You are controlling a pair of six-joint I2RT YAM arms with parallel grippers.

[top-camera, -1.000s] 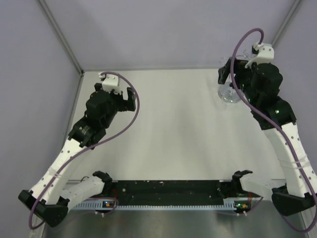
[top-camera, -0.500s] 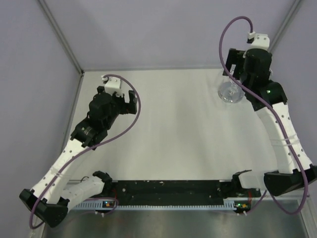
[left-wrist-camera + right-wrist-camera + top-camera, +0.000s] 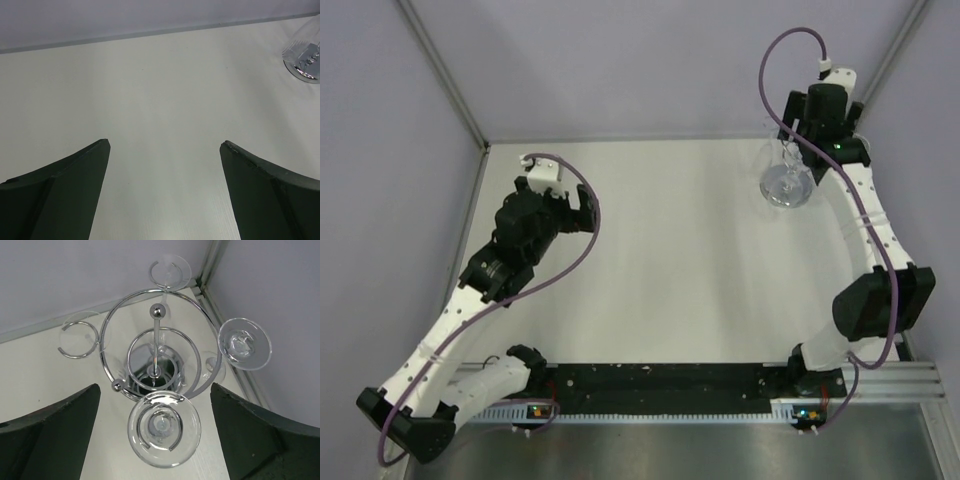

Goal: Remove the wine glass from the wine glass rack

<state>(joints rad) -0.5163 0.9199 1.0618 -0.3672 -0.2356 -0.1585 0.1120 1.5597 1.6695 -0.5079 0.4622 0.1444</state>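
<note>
1. Against a second ago, from the top: finds the right arm's elbow swung away from the near edge and the forearm stretched along the right side. That carries the right gripper farther toward the far right corner. Finds the left arm almost where it was.
2. Same view: places the right gripper above the wine glass rack, which stands on the table near that corner. Cannot tell the finger gap from up here. Shows the left gripper well apart from the rack, over the table's left half. Leaves the specks on the black rail at the near edge too small to read as writing.
3. Left wrist: shows both fingers spread wide, released, with only bare table between them. Catches the rack's mirrored base and a glass bowl at the upper right edge.
4. Right wrist: looks straight down the rack's post and hoop. Shows the fingers wide apart, clamped on nothing. Puts the nearest wine glass hanging foot-up in its ring loop between and below the fingers, apart from both. Shows two more glass feet in loops at the right and the far side.
</note>
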